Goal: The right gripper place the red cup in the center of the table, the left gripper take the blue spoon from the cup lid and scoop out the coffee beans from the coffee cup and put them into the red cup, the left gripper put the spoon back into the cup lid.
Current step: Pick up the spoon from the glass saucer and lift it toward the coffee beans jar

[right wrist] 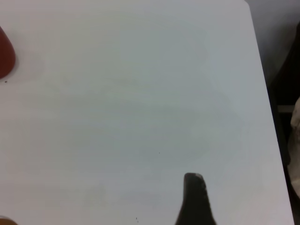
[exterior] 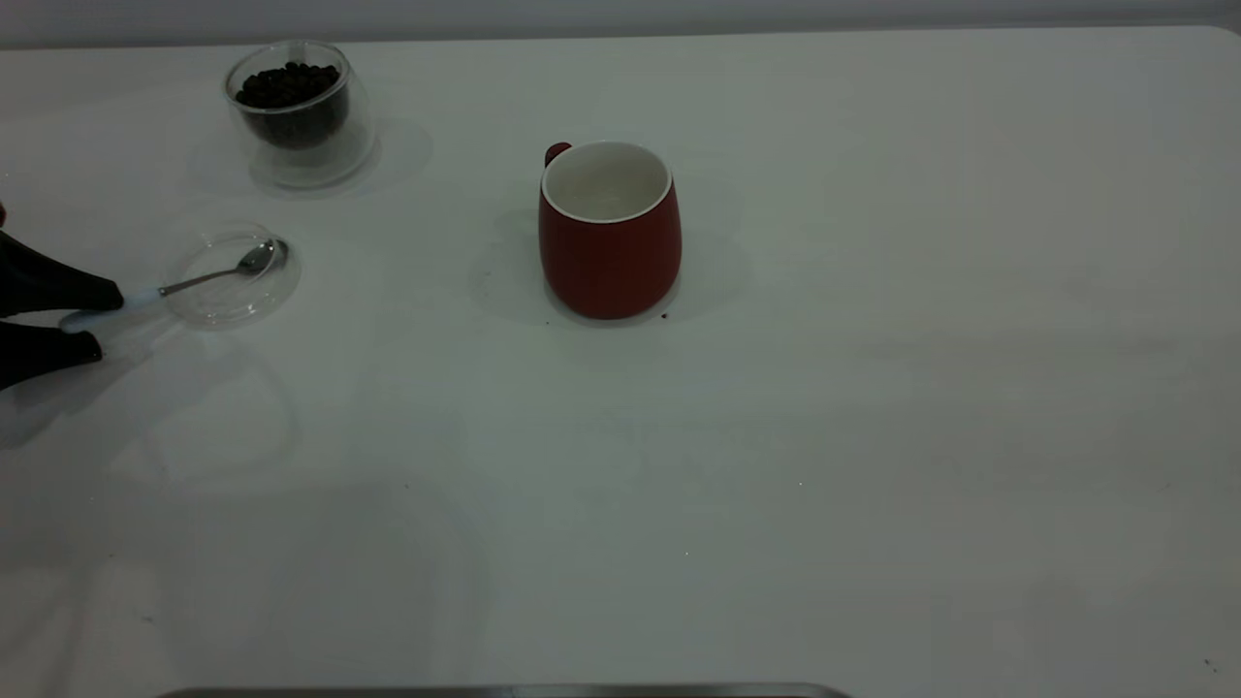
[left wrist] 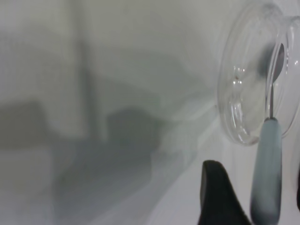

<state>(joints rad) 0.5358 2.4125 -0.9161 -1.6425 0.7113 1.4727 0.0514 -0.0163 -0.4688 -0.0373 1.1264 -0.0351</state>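
The red cup (exterior: pixel 609 242) stands upright and empty at the middle of the table (exterior: pixel 824 436); its edge shows in the right wrist view (right wrist: pixel 4 58). The coffee cup (exterior: pixel 301 116) with coffee beans (exterior: pixel 289 85) stands at the far left. The blue spoon (exterior: pixel 218 273) lies with its bowl in the cup lid (exterior: pixel 231 276) and its handle sticking out over the rim. My left gripper (exterior: pixel 89 320) is open, its fingers on either side of the handle (left wrist: pixel 267 178), next to the lid (left wrist: pixel 243 93). My right gripper (right wrist: pixel 248 199) is over bare table to the right of the red cup, one finger (right wrist: pixel 194 199) showing.
The table's right edge (right wrist: pixel 262 70) runs close to my right gripper, with dark floor beyond it. A grey metal strip (exterior: pixel 485 691) lies along the table's near edge. A small dark speck (exterior: pixel 664 316) sits by the red cup's base.
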